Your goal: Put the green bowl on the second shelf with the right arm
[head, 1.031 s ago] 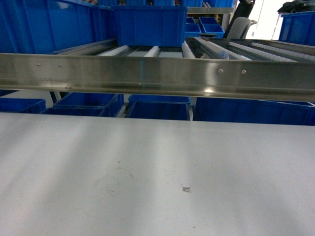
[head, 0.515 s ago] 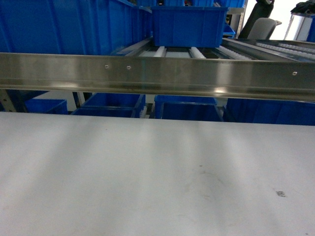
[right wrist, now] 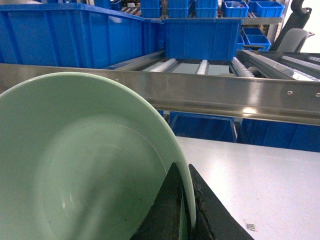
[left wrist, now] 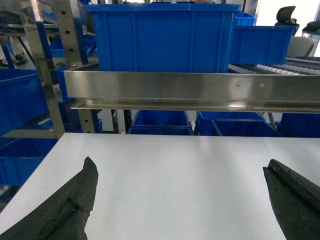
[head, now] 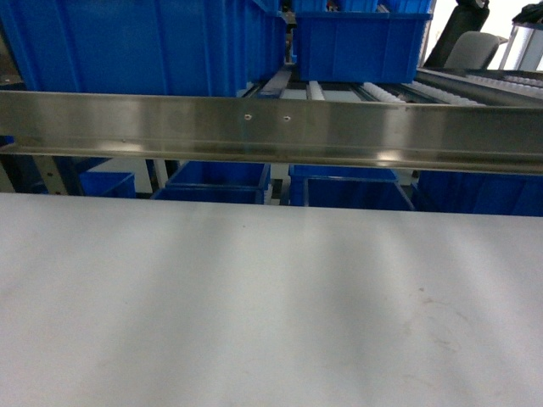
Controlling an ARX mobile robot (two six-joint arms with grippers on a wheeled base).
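While the right gripper (right wrist: 184, 210) is pinching the rim of the green bowl (right wrist: 85, 165) between its dark fingers, one inside the wall and one outside, the second shelf (right wrist: 235, 95) is waiting just beyond, across the far edge of the white tabletop (right wrist: 260, 180). The rim grip appears to be leaving the bowl's underside free, so that it can likely be set flat on the rollers. In the right wrist view the bowl is filling the near left, tilted toward the lens, its pale mint glaze smooth and plain with deep sloping sides. It is sitting near the front rail's height, so the arm probably needs to lift before reaching over. The rail is running as a broad band of brushed stainless steel, catching soft glare, with small screws dotting its face. Behind it, white roller tracks (right wrist: 202, 66) are leading back to a hard-sided blue crate (right wrist: 200, 37) on the same tier; more crates are standing to the left and below.

The left gripper (left wrist: 182, 200) is hanging wide open over the matte tabletop, its two black fingers (left wrist: 75, 200) spread far apart and gripping nothing. In the head view neither arm is showing, only the rail and the bare, faintly scuffed table.
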